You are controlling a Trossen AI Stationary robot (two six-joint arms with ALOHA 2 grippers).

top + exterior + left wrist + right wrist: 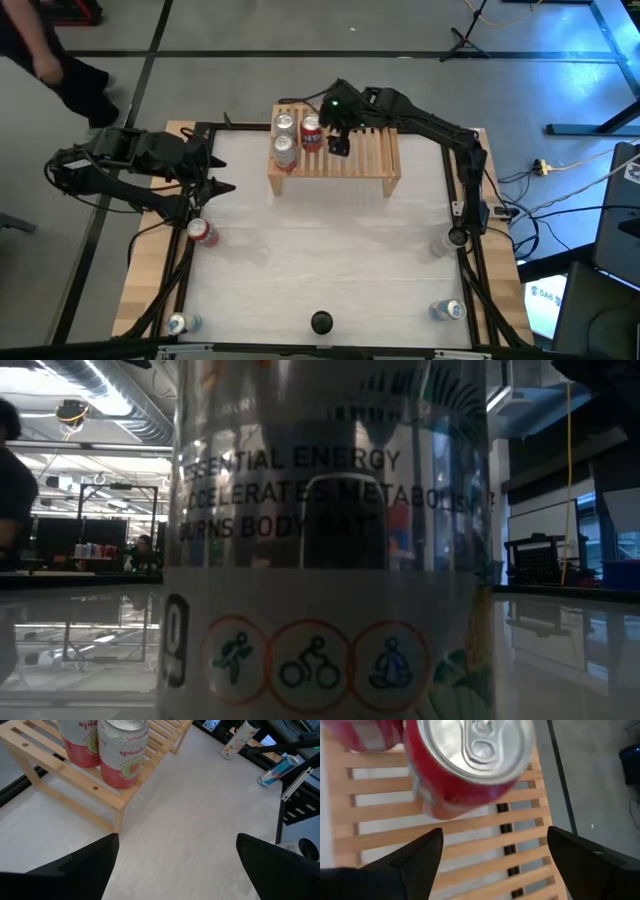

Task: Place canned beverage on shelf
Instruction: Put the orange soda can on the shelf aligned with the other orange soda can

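Right tool (pixel 338 135) open above shelved red can (pixel 311 132)

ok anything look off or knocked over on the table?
Nothing tipped or spilled. Three cans stand upright on the shelf. Only oddity: one can stands right against the low camera, blocking its view.

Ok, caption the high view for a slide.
Right pincer open above the wooden shelf beside three cans; left pincer open near a red can.

Lab (exposed ducting (pixel 110 405), cables (pixel 560 190)).
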